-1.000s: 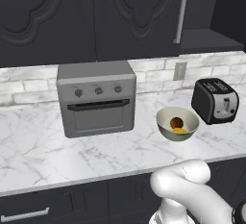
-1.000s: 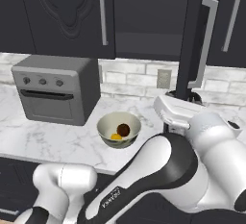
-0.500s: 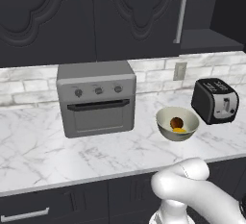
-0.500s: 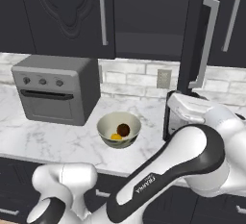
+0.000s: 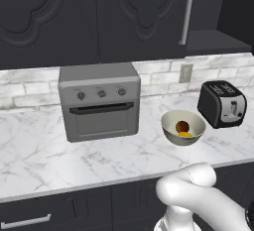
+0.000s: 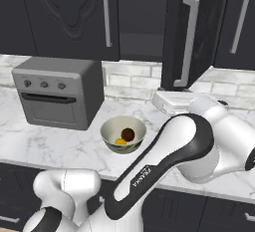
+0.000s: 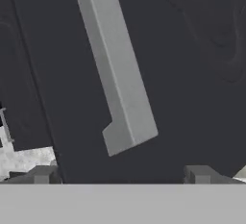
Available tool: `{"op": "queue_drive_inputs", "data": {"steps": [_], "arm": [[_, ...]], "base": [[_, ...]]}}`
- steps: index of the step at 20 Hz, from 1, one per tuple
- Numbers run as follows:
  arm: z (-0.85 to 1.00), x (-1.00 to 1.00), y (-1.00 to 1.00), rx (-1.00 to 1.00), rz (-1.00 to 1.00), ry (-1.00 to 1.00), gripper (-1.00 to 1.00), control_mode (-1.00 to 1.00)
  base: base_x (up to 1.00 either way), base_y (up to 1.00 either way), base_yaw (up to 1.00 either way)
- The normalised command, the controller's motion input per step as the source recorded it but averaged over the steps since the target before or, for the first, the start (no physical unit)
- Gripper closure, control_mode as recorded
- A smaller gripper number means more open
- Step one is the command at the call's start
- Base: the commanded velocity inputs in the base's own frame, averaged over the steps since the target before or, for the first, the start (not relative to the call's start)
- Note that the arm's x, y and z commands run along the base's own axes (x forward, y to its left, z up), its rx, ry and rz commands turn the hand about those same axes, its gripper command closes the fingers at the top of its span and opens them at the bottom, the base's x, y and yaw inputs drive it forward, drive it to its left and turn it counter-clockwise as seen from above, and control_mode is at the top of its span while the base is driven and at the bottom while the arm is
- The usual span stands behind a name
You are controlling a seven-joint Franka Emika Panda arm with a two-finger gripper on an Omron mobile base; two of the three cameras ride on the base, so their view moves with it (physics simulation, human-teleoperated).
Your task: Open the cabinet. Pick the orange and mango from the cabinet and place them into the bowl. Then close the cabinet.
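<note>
facing the open cabinet door up close, the gripper (image 7: 122, 175) has its two dark fingertips spread wide at the bottom of the hand view, with nothing between them, and the lower end of the silver bar handle (image 7: 117, 69) sits just ahead of and between them. that handle looks like the place to take hold or push: a stiff, smooth metal bar, likely a little slippery, so a squeeze around its middle or a flat push on the panel beside it should serve. the door (image 6: 191, 32) is a rigid hinged panel and will probably swing lightly rather than resist, though it will follow an arc, so the hand would need to follow that curve. down on the marble counter (image 5: 74, 160) the bowl (image 5: 183, 127) already holds the orange (image 5: 182, 126) and the mango (image 5: 184, 135), touching each other inside it, so only the closing seems left. beyond, the toaster oven (image 5: 99, 107) and black toaster (image 5: 222, 103) stand against the wall, below the cabinet (image 6: 144, 17), whose right door stands swung out.
</note>
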Motion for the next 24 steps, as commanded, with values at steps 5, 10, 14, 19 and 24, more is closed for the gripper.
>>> {"op": "queue_drive_inputs", "data": {"steps": [5,10,14,19,24], "arm": [[-0.21,1.0,1.0,-0.09,-0.17,-0.11,-1.0,-1.0],[-0.01,1.0,0.99,-0.03,-0.28,-0.04,-1.0,-1.0],[0.0,1.0,0.63,0.0,-0.27,0.0,-1.0,-1.0],[-0.11,1.0,0.3,0.0,-0.23,0.05,-1.0,-1.0],[-0.18,1.0,0.03,0.1,-0.15,0.07,-1.0,-1.0]], "base": [[0.0,0.0,0.0],[0.0,0.0,0.0],[0.0,0.0,0.0],[0.0,0.0,0.0],[0.0,0.0,0.0]]}}
